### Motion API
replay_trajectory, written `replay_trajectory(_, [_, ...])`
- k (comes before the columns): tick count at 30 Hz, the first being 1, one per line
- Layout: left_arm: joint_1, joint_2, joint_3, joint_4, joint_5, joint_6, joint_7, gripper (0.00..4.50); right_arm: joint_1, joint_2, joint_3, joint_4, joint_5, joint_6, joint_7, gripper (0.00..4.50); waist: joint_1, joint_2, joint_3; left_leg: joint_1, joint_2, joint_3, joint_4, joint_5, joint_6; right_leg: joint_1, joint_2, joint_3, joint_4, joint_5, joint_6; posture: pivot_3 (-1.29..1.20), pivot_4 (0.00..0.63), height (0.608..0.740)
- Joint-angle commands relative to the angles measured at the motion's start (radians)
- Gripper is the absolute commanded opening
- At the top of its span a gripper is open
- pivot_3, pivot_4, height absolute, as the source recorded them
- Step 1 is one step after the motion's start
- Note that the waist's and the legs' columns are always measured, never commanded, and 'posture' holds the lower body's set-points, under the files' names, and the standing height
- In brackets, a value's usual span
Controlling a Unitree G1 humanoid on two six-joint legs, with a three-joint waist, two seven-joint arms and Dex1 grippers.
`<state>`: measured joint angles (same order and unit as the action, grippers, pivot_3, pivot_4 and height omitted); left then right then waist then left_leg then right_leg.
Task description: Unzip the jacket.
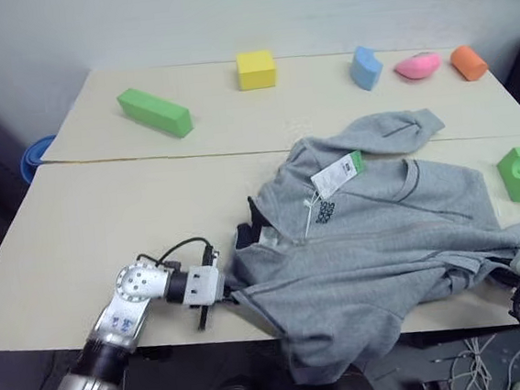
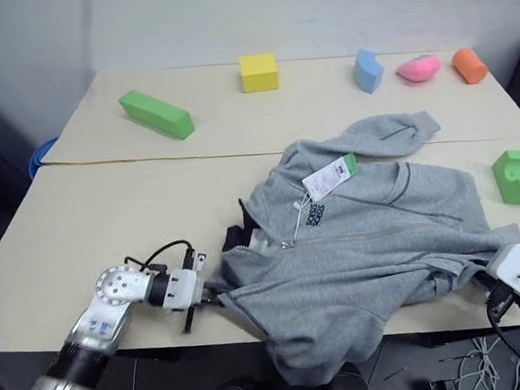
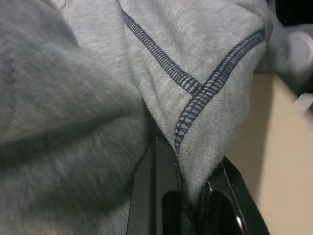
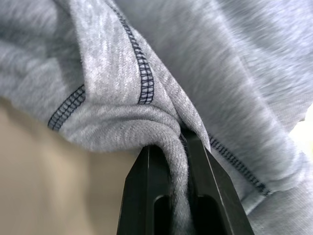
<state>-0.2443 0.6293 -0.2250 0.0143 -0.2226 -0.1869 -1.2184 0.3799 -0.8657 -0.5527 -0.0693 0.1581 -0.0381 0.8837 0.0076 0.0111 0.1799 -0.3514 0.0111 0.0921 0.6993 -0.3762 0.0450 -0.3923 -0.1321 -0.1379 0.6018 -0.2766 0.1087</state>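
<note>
The jacket (image 1: 375, 239) lies spread on the near right of the bench (image 1: 107, 228), a sleeve side over the near edge. The left gripper (image 1: 222, 295) pinches its left edge; the right gripper (image 4: 168, 196) clamps its right edge. The collar appears parted; most unzipping seemingly remains.

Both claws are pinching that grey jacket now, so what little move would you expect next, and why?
Probably a release of both edges, to move in toward the zip. The left gripper and right gripper each have jaws shut on a fold of fleece at opposite edges, the cloth between them lies rumpled, and the zip looks only partly open near the collar.
</note>
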Motion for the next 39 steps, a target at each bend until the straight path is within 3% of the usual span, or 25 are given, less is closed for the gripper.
replay_trajectory(1, [0.065,0.049,0.058,-0.138,-0.035,0.129,0.054,0.01,0.004,-0.035,-0.048,0.059,-0.002,-0.002,0.006,0.00,0.008,0.000,0.000,0.000,0.000,0.000,0.000,0.000,0.000,0.000,-0.001,0.001,-0.001,0.000,0.000,0.00,0.150,0.740])
replay_trajectory(4, [0.105,0.056,0.060,-0.190,-0.050,0.189,0.078,0.01,0.017,-0.024,-0.069,0.040,0.069,0.080,0.042,0.00,0.012,0.001,0.000,0.000,0.000,0.000,0.000,-0.001,0.000,0.000,-0.001,0.002,-0.001,0.000,0.000,0.00,0.150,0.740])
replay_trajectory(5, [0.115,0.067,0.057,-0.202,-0.065,0.214,0.062,0.00,0.035,-0.017,-0.082,0.008,0.122,0.121,0.076,0.30,0.013,0.001,0.000,0.000,0.001,0.001,-0.001,-0.001,-0.001,-0.001,-0.001,0.002,-0.001,0.000,0.000,0.00,0.150,0.740])
replay_trajectory(10, [0.108,0.130,0.119,-0.238,-0.222,0.425,0.016,1.47,0.185,-0.001,-0.188,-0.212,0.287,0.296,0.161,1.76,0.016,0.003,0.001,0.000,0.003,0.001,-0.001,-0.002,-0.002,-0.001,0.000,0.002,-0.001,-0.001,-0.002,0.00,0.150,0.740])
replay_trajectory(13, [0.057,0.166,0.181,-0.199,-0.300,0.505,-0.027,2.35,0.252,0.050,-0.299,-0.368,0.494,0.367,0.228,2.71,0.018,0.003,0.001,0.000,0.003,0.000,0.000,-0.002,-0.001,-0.001,-0.001,0.003,-0.001,-0.001,-0.002,0.00,0.150,0.740])
replay_trajectory(15, [0.017,0.177,0.207,-0.157,-0.319,0.516,-0.059,2.92,0.275,0.032,-0.364,-0.436,0.645,0.494,0.242,3.39,0.017,0.003,0.001,0.000,0.004,0.000,0.000,-0.002,-0.002,-0.001,-0.002,0.003,-0.001,-0.001,-0.002,0.00,0.150,0.740])
replay_trajectory(16, [-0.009,0.176,0.219,-0.138,-0.331,0.521,-0.070,2.93,0.263,0.013,-0.387,-0.455,0.724,0.562,0.220,3.74,0.016,0.004,0.001,0.001,0.004,0.000,0.000,-0.002,-0.002,-0.001,-0.002,0.003,-0.001,-0.001,-0.002,0.00,0.150,0.740])
replay_trajectory(18, [-0.057,0.165,0.228,-0.108,-0.333,0.517,-0.083,3.43,0.228,-0.023,-0.413,-0.480,0.848,0.659,0.174,4.42,0.014,0.003,0.001,0.001,0.004,0.000,0.000,-0.003,-0.002,-0.001,-0.002,0.004,-0.001,-0.001,-0.002,0.00,0.150,0.740])
replay_trajectory(22, [-0.143,0.124,0.229,-0.089,-0.354,0.550,-0.082,4.48,0.106,-0.088,-0.370,-0.499,0.928,0.729,0.101,4.50,0.016,0.003,0.001,0.000,0.003,0.001,0.000,-0.003,-0.002,-0.002,-0.001,0.004,-0.001,-0.001,-0.002,0.00,0.150,0.740])
replay_trajectory(25, [-0.225,0.045,0.228,-0.064,-0.349,0.529,-0.039,4.48,-0.081,-0.139,-0.210,-0.467,0.896,0.748,-0.007,4.50,0.016,0.001,0.002,-0.001,0.003,0.001,0.000,-0.003,-0.002,-0.002,0.001,0.003,0.000,-0.001,-0.002,0.00,0.150,0.740])
replay_trajectory(28, [-0.287,-0.026,0.166,-0.048,-0.307,0.515,-0.039,4.48,-0.412,-0.076,0.062,-0.375,0.791,0.766,-0.212,4.50,0.015,-0.003,0.001,0.000,0.001,0.002,0.002,-0.003,-0.001,-0.002,0.002,0.003,0.001,-0.001,-0.001,0.00,0.150,0.740])
replay_trajectory(33, [-0.361,-0.096,0.092,0.045,-0.196,0.407,-0.032,4.48,-0.732,0.055,0.322,-0.212,0.696,0.871,-0.352,4.50,0.015,-0.003,0.002,-0.003,0.000,0.004,0.001,-0.002,-0.002,-0.007,0.004,0.001,0.004,-0.001,-0.002,0.00,0.150,0.740])
replay_trajectory(39, [-0.375,-0.171,0.023,0.147,-0.063,0.255,0.005,4.48,-0.999,0.218,0.430,0.094,0.551,0.967,-0.506,4.50,0.017,-0.003,0.002,-0.006,-0.001,0.004,0.002,-0.001,-0.001,-0.009,0.004,-0.005,0.005,-0.001,-0.002,0.00,0.150,0.740])
